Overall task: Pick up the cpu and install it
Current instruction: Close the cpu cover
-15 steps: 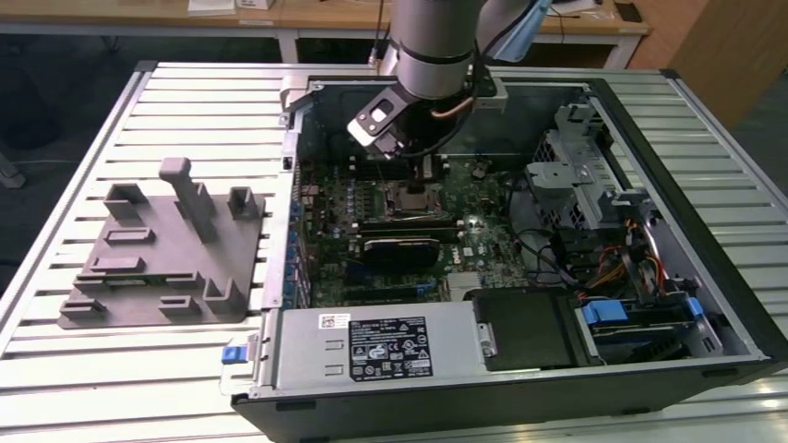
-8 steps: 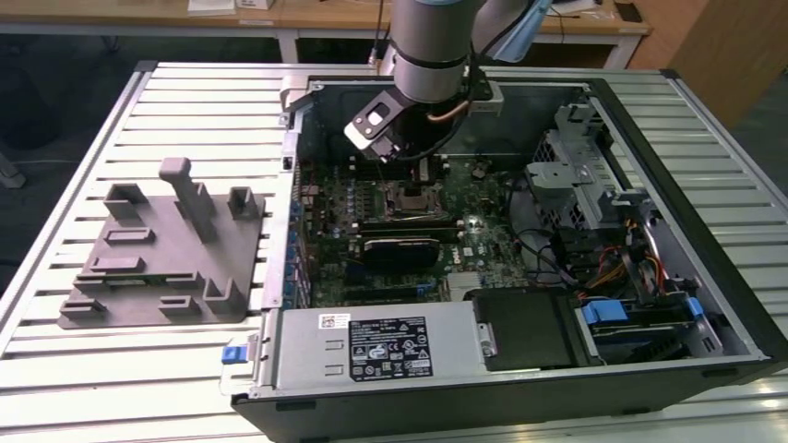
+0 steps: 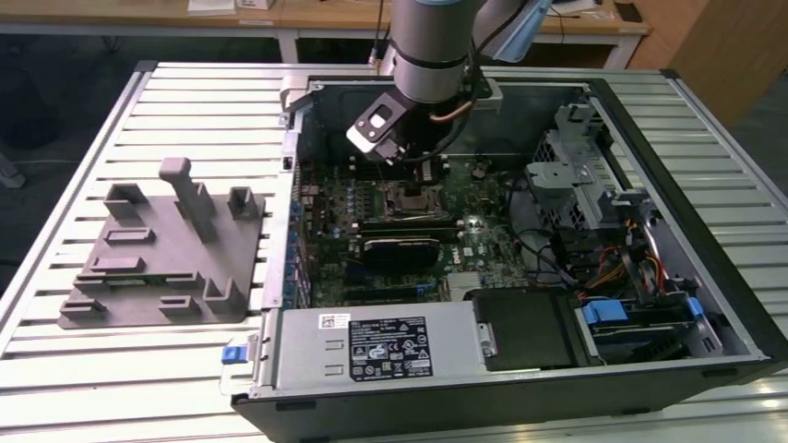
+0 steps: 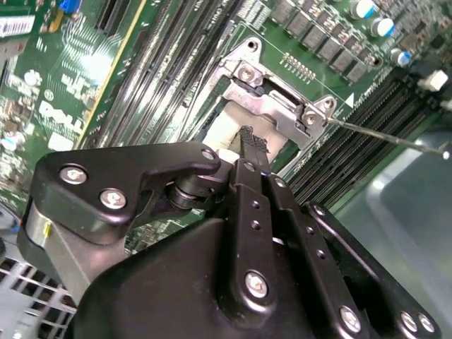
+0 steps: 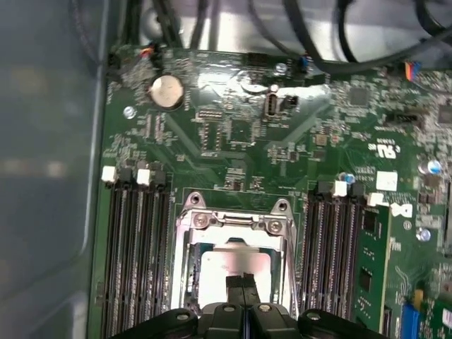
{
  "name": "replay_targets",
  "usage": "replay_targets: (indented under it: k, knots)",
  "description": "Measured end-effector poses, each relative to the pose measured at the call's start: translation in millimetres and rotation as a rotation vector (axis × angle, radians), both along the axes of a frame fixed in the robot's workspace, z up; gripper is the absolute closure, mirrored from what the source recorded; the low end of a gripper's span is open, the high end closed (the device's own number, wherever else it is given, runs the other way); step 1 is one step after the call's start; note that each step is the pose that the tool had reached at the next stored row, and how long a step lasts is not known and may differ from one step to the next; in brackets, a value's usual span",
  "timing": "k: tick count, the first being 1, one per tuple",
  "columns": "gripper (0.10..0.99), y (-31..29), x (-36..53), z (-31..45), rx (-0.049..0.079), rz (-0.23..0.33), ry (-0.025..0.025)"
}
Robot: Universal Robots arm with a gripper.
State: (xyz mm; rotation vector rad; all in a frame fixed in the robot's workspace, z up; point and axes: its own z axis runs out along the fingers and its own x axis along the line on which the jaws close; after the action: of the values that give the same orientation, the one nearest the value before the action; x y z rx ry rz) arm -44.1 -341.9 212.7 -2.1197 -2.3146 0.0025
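While the gripper (image 5: 244, 281) hangs close above the board, its two fingers are drawn together into one narrow tip with nothing between them. That tip sits at or just over the cpu (image 5: 227, 260); whether it touches I cannot tell. The cpu lies flat inside the metal socket frame (image 5: 185, 244), its silver top showing through the frame's opening in both wrist views. A thin lever (image 4: 385, 134) stands out beside the socket, seemingly unlatched. Around it spreads the green board (image 5: 233, 134), set in the open computer case (image 3: 493, 406). Well apart on the slatted table (image 3: 87, 388) stands the grey holder (image 3: 161, 268). I judge the seating step is in hand: the cpu looks placed, not locked. Any further move calls for light, straight contact that keeps it level.
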Motion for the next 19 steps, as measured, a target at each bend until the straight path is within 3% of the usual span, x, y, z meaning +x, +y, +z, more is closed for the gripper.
replay_targets:
  k: [19]
  knots:
    - [0.98, 0.0, 0.0, -0.6, 0.0, 0.346, 0.0]
